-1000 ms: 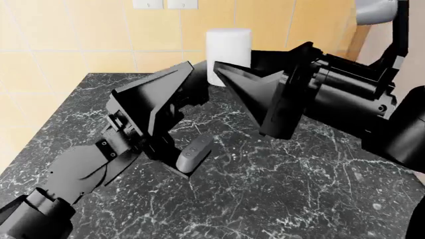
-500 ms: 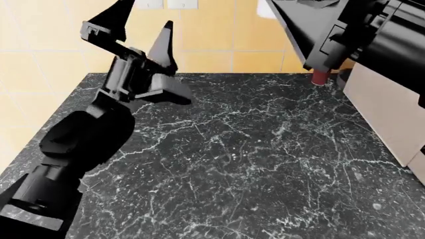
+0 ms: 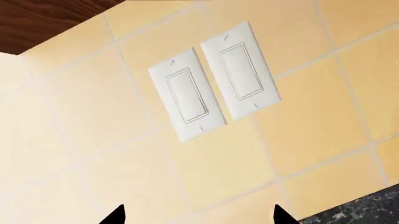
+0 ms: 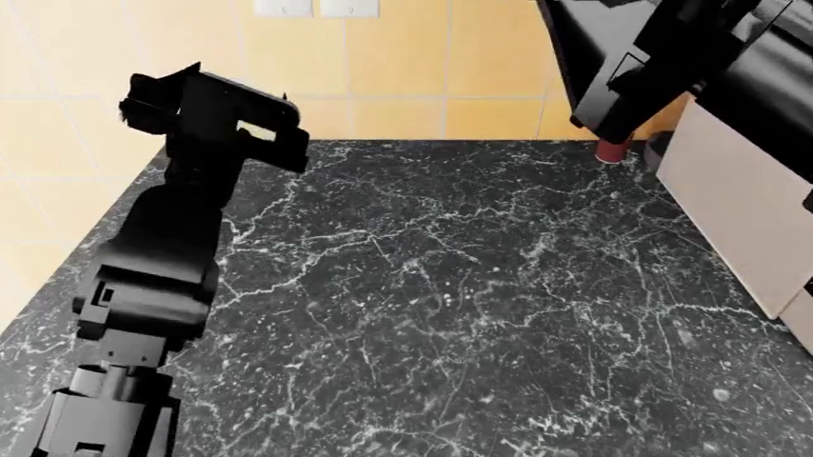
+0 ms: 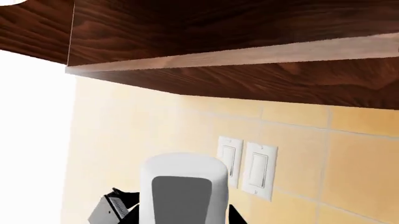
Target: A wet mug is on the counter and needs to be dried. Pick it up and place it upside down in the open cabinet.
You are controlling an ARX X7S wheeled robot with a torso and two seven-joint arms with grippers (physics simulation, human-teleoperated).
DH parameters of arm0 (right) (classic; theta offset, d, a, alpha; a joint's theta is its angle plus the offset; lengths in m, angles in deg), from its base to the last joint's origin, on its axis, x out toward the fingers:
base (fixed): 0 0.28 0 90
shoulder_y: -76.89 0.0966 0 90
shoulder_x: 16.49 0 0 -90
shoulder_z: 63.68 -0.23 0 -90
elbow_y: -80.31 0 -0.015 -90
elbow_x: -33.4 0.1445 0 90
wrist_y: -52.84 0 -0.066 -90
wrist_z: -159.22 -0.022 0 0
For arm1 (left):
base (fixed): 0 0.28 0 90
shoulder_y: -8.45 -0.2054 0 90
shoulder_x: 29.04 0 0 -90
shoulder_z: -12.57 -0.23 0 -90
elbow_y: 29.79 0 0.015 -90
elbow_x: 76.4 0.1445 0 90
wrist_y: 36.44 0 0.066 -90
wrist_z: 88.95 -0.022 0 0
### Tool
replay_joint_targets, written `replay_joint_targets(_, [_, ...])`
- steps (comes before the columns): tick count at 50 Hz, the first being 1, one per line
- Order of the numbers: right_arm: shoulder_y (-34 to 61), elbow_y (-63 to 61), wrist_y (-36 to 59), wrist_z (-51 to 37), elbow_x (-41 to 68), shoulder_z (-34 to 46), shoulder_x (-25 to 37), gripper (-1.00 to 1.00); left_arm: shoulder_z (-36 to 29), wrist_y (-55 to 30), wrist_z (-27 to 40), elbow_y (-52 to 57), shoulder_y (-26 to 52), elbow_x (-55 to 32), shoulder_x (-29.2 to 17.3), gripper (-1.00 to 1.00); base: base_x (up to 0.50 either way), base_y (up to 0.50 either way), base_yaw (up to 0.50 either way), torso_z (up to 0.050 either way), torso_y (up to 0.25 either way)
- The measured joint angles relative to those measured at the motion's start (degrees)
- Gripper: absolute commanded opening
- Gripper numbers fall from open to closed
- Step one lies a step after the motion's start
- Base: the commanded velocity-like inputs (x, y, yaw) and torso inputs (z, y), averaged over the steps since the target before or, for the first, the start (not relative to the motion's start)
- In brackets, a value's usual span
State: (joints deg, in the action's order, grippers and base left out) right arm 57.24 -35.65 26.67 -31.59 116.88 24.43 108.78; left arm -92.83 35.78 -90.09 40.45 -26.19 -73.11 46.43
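The mug [image 5: 182, 169] sits high off the surface [image 4: 483, 305], close under the wooden cabinet [image 5: 249, 42]. It stands between the dark fingers [image 5: 107, 208] of the right end effector [image 5: 174, 215], which appears pinched on its lower body. It is hidden in the head view. The mug probably needs its wrist roll done out here, where there is room, before it enters the cabinet. The grip should stay firm meanwhile. The left end effector [image 3: 197, 217] is spread, holds nothing, and faces the switch plates [image 3: 212, 86]; best left parked.
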Motion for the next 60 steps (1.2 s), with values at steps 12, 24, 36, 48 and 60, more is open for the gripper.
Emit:
replay_joint_targets(12, [1.84, -7.28, -3.29, 0.32, -1.81, -1.48, -0.44, -1.0, 1.87, -7.0, -3.38, 1.31, -0.54, -4.42, 0.64, 1.0, 0.0, 0.0, 0.0, 0.0, 0.0])
replay_joint_targets(24, [4.75, -9.85, -5.49, -0.33, -2.22, -2.07, -1.62, -1.0, 2.04, -8.48, -4.3, 0.94, -0.63, -5.57, 0.64, 1.0, 0.0, 0.0, 0.0, 0.0, 0.0])
replay_joint_targets(36, [11.28, -7.98, -6.57, -0.89, -3.68, -0.6, -3.37, -1.0, 1.83, -8.11, -4.51, -0.52, -0.39, -5.9, 0.58, 1.0, 0.0, 0.0, 0.0, 0.0, 0.0])
replay_joint_targets(48, [16.46, -3.63, -8.74, 1.24, -9.32, 2.28, -5.77, -1.0, 1.67, -7.95, -4.73, -1.32, -0.18, -6.25, 0.4, 1.0, 0.0, 0.0, 0.0, 0.0, 0.0])
replay_joint_targets(60, [20.67, 3.05, -11.92, 4.3, -16.86, 5.48, -7.36, -1.0, 1.45, -7.64, -4.86, -1.96, -0.04, -6.51, 0.25, 1.0, 0.0, 0.0, 0.0, 0.001, 0.0])
